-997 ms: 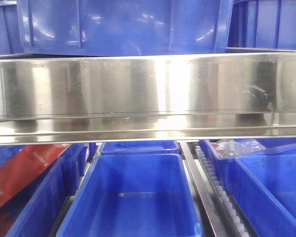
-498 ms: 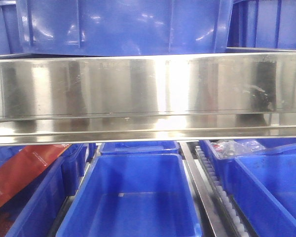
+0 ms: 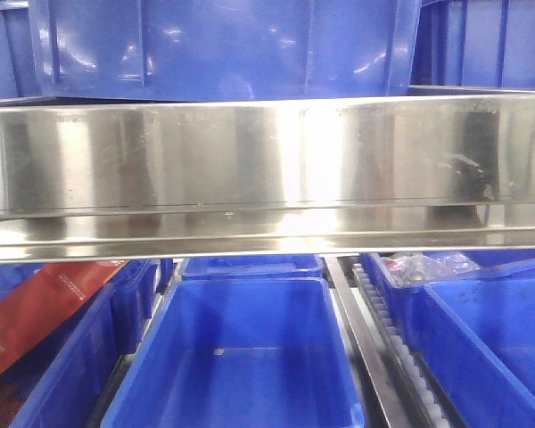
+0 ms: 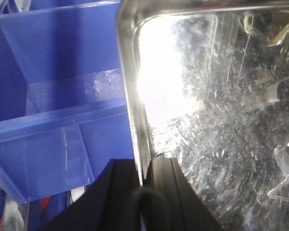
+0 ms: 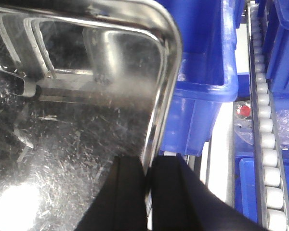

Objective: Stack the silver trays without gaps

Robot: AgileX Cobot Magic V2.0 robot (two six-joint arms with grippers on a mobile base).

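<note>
Tray [image 4: 221, 120] mid, clamped at both ends by me.
L pincer [image 4: 143, 175] on its left rim, bin [image 4: 53, 96] left of that; R pincer [image 5: 147, 173] on right rim, bin [image 5: 202, 72] beside it, rollers [image 5: 267, 139] further right.

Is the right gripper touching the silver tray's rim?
Touching. Right wrist view shows the right gripper clamped on the silver tray rim, no gap.

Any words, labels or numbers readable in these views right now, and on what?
On the red packet, lower left of the front view: a faint line of white print, too blurred to read.
On the silver tray, the blue bins and the steel rail: no text visible.
</note>
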